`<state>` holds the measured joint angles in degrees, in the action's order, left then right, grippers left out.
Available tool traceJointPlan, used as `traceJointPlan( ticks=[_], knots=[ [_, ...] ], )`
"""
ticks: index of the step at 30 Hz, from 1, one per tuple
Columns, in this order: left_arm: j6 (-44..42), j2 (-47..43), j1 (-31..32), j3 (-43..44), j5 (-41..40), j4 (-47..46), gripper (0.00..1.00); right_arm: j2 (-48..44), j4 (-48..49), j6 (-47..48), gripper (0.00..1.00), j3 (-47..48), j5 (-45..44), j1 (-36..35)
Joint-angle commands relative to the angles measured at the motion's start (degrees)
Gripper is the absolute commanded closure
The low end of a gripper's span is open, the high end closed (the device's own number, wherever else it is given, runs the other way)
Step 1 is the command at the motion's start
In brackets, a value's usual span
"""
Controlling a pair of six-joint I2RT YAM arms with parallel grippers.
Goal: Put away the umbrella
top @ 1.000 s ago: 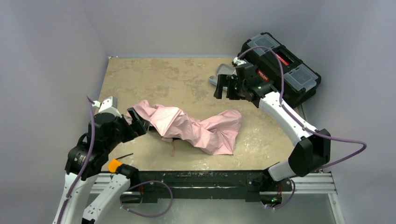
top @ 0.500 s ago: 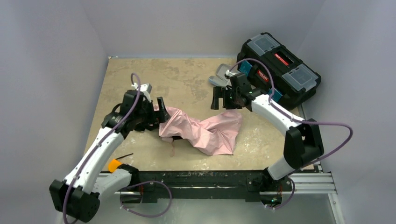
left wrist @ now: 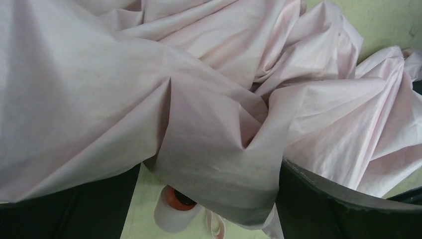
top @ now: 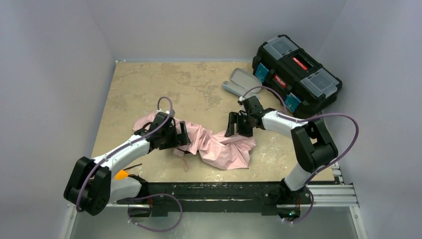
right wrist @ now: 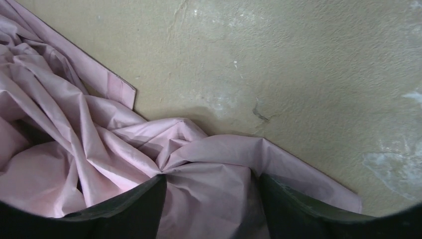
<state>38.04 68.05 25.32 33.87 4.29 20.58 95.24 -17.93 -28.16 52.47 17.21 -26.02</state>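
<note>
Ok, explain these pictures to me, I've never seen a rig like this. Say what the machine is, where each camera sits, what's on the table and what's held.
These are two robot arms bolted at the near edge of a table, each ending in a two-finger gripper. The wide picture comes from a fixed camera above and behind them; the close-ups come from wrist cameras. On it lie a pink umbrella and a grey case; a black toolbox sits at the far right corner. The left gripper and right gripper are down on the fabric, jaws apart with cloth between. Nothing is lifted.
</note>
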Motion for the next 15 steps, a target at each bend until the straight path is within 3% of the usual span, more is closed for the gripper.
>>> traceJointPlan(
  ticks=[1,5,11,15],
  knots=[
    [1.6,0.5,2.6,2.5,-4.4,-0.4,0.01,-1.2,-2.7,1.6,0.22,0.7,2.3,-0.8],
    [0.9,-5.2,3.4,11.9,-14.8,16.5,0.01,-8.0,-8.8,1.6,0.02,3.4,-8.8,-0.6],
    [-1.9,-3.1,0.4,27.6,-25.2,35.6,0.00,-17.4,-12.4,-3.1,0.01,1.9,-22.3,-0.7],
    [-3.3,-1.5,-7.7,27.9,-23.8,36.3,0.00,-23.5,-12.7,-7.2,0.01,-3.0,-23.8,-0.7]
  ],
)
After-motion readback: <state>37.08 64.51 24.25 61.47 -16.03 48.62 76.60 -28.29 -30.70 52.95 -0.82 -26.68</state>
